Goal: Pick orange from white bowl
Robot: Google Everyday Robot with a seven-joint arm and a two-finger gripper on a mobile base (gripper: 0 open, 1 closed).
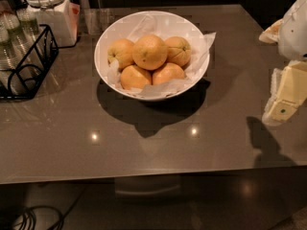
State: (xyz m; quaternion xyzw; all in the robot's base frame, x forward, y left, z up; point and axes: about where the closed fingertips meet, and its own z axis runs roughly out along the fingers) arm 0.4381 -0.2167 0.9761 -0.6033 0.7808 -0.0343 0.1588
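Centrally, the orange sits on top of the pile in the white bowl, slightly the largest of the five fruits, its dimpled skin and small dark stem dot facing up; four smaller oranges surround and touch it, one at the left, one at the right and two in front; crumpled white paper lines the bowl and pokes over the rim at the right; the bowl stands on a glossy grey-brown surface, towards its far side, and casts a dark shadow forward; at the far left corner stands a white lidded jar, and just beside it a black wire rack holds clear glasses; the end effector, white and pale yellow, hangs at the right edge of the view, well apart from the bowl and touching nothing, and it is fully open; its shadow falls on the surface below it; a dark cable lies on the floor at lower left.
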